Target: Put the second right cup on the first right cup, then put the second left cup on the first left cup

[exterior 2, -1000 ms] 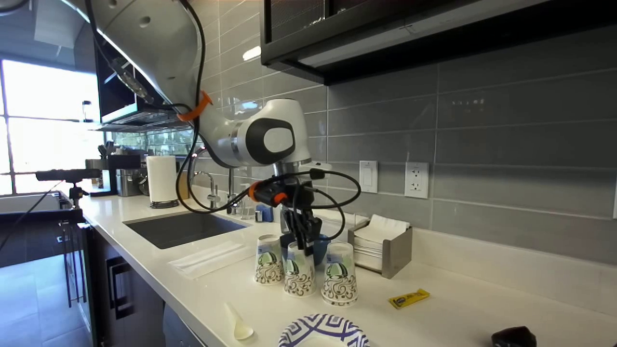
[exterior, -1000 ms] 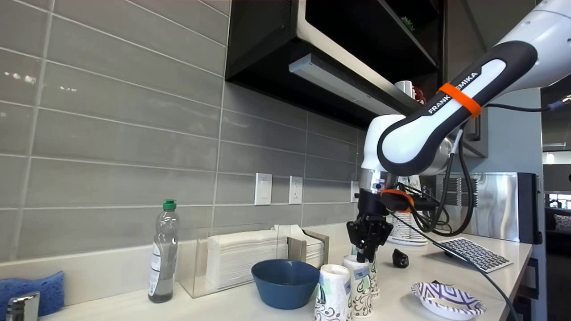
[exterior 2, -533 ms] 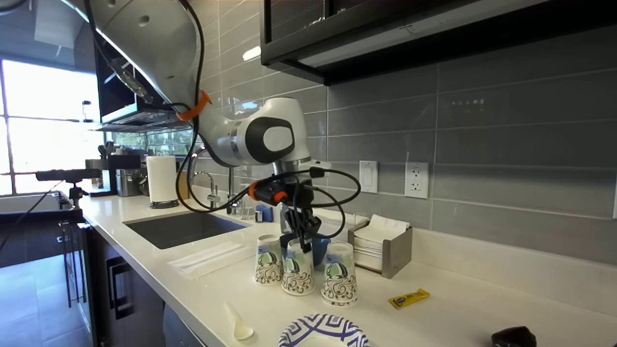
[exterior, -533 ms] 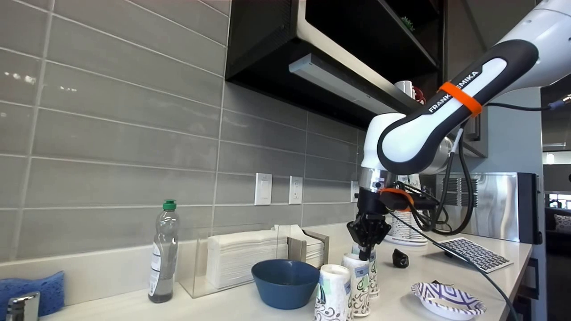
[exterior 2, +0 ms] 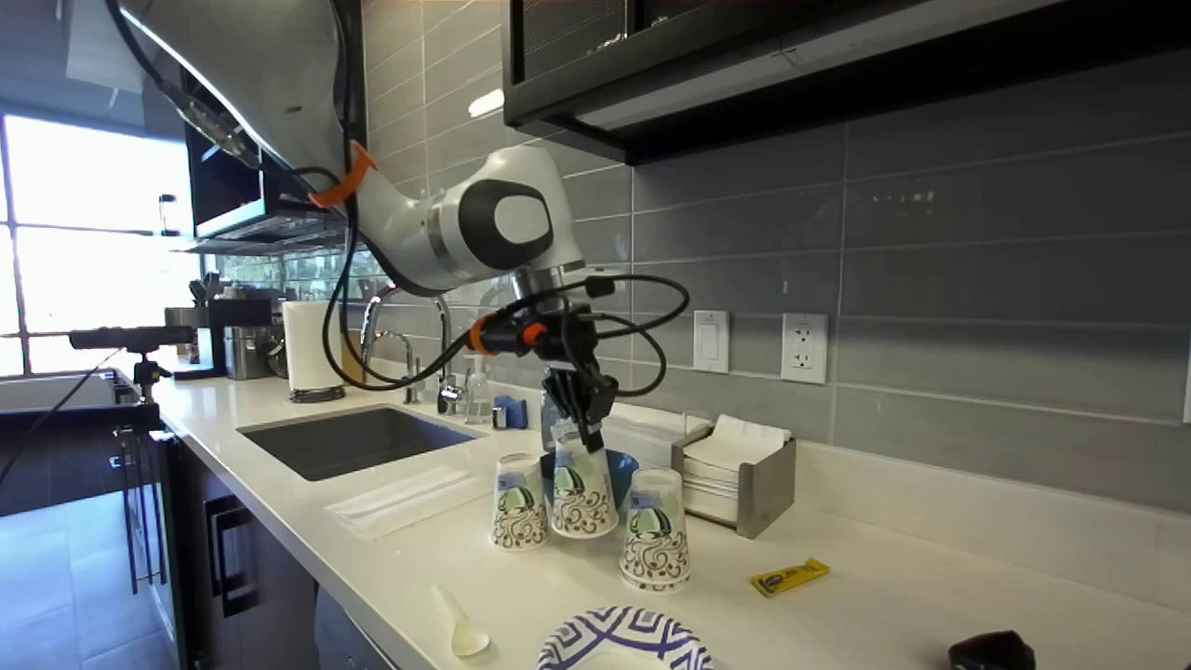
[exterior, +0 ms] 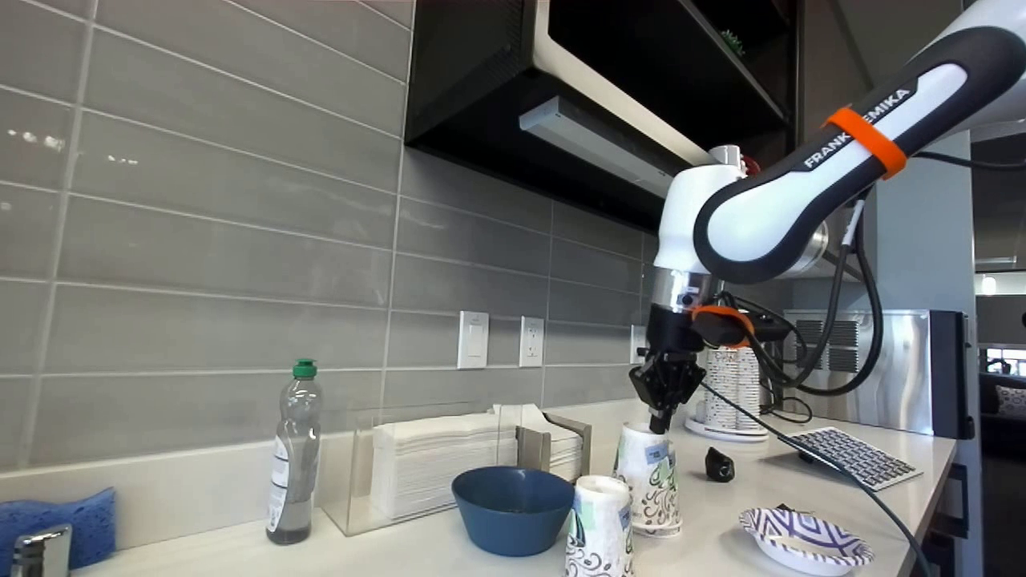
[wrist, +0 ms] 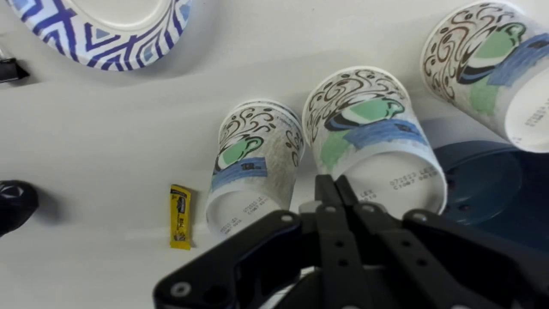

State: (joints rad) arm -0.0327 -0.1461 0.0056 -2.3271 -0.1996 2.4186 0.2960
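Upside-down paper cups stand on the counter. My gripper (wrist: 334, 178) is shut on the base rim of the middle one, the second left cup (exterior 2: 583, 489), with one finger outside and one inside the rim. That cup hangs slightly tilted, raised off the counter. On the sink side stands the first left cup (exterior 2: 518, 502), also seen in the wrist view as a cup (wrist: 480, 64) at right. Opposite stands the right-hand cup (exterior 2: 655, 530); its doubled rim looks like the second right cup nested over the first, the inner one mostly hidden.
A blue bowl (exterior: 513, 513) is behind the cups, near the napkin holder (exterior 2: 763, 489). On the near side are a patterned plate (exterior: 805, 537) and a spoon (exterior 2: 462, 633). A yellow packet (wrist: 180, 216) lies beyond the right-hand cup. A soap bottle (exterior: 294, 457) stands by the wall.
My gripper has closed on the middle cup's rim. The cup, on the counter before, has been lifted. The arm has risen with it; the cups on either side stay put.
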